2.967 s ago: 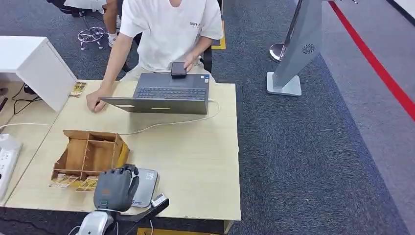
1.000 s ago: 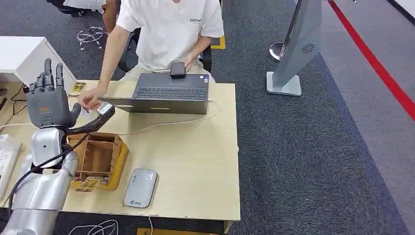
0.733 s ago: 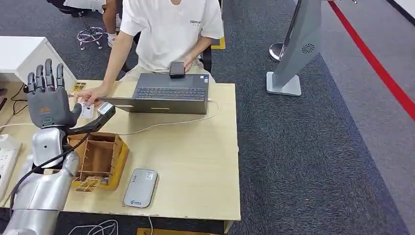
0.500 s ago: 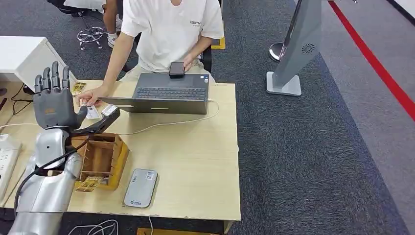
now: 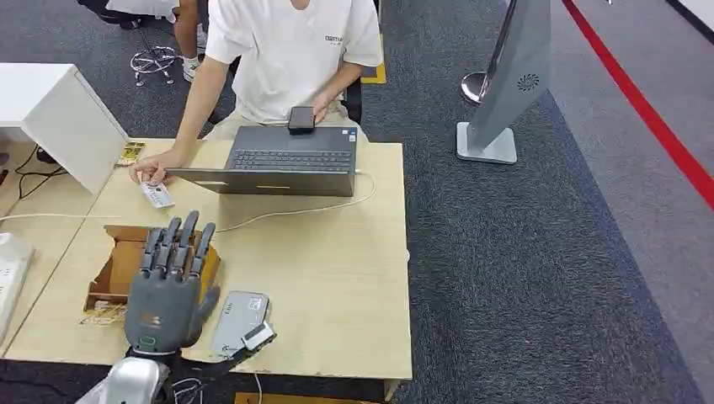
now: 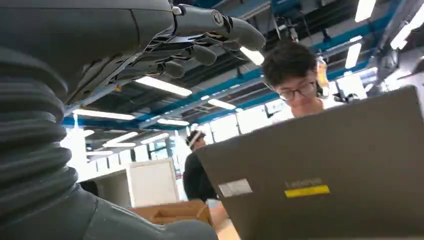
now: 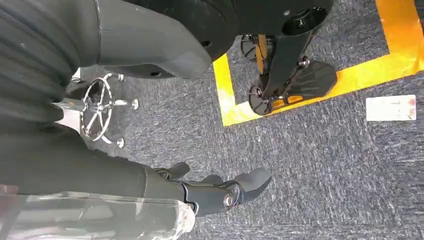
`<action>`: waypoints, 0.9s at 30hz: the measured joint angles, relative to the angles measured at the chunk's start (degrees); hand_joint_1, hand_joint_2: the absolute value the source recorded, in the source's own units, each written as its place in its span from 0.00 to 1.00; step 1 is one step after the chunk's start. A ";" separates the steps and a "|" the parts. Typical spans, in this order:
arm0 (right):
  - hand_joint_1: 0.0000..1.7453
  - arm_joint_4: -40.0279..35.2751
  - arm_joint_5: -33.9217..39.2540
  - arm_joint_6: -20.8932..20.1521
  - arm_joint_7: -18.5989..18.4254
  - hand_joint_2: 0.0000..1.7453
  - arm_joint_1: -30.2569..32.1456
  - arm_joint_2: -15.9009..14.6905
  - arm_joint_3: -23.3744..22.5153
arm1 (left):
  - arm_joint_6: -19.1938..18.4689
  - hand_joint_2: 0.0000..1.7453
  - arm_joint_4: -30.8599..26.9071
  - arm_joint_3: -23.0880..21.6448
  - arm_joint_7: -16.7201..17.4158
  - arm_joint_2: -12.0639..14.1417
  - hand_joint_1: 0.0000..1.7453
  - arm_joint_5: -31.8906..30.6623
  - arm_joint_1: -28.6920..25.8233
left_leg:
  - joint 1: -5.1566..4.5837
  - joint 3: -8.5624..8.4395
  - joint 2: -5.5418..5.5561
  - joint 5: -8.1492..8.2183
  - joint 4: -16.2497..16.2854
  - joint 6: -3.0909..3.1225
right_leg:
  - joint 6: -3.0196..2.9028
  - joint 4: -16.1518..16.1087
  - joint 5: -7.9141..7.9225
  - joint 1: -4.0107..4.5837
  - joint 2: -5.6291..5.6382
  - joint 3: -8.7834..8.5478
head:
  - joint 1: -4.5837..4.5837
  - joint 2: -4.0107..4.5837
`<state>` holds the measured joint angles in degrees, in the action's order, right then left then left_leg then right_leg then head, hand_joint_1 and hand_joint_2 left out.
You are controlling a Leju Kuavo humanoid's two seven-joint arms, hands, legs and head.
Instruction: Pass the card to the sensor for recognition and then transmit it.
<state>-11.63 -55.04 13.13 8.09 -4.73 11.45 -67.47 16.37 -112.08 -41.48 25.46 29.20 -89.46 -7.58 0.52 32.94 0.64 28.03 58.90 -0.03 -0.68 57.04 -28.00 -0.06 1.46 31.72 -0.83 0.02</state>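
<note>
From above, the left hand [image 5: 168,290] hovers empty, fingers spread, by the sensor [image 5: 239,322] — the small white card [image 5: 157,195] lies under a person's hand [image 5: 146,169]. Right hand [image 7: 220,192] hangs, fingers loosely curled — its wrist view.

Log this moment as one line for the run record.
left hand: open, raised above table's near edge | small white card: flat on wooden table, under person's hand | grey rectangular sensor: bare | right hand: hanging, holds nothing

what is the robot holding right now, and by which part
Nothing. The left hand hovers open over the wooden box; the card lies under the person's hand.
</note>
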 joint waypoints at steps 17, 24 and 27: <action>0.00 -0.85 -0.28 -3.62 -0.31 1.00 0.80 -1.11 -0.85 | 5.24 1.00 -0.09 10.23 -0.19 -5.20 0.00 0.00 -15.31 | 0.01 -0.03 0.04 0.10 0.00 0.04 | 0.07 -0.01 -0.13 0.01 -0.13 -0.06 | 0.00 0.00; 0.00 -0.87 -0.90 -3.73 -0.09 1.00 0.86 -1.27 -0.85 | 7.30 1.00 0.37 13.01 -1.38 -6.81 0.00 0.02 -16.62 | 0.00 -0.03 0.04 0.10 0.00 0.05 | 0.07 -0.01 -0.13 0.00 -0.13 -0.07 | 0.00 0.00; 0.00 -0.87 -1.42 -4.21 0.15 1.00 0.86 -1.49 -0.85 | 13.71 1.00 2.17 16.77 -4.77 -8.72 0.00 0.07 -17.46 | -0.01 -0.03 0.05 0.11 0.00 0.05 | 0.07 -0.01 -0.14 0.00 -0.14 -0.08 | 0.00 0.00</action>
<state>-12.50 -56.46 8.92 8.24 -3.88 9.97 -68.32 30.09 -109.92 -24.71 20.69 20.48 -89.39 -25.04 0.51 32.91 0.68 28.13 58.90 0.01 -0.61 57.02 -28.13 -0.07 1.32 31.65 -0.83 0.02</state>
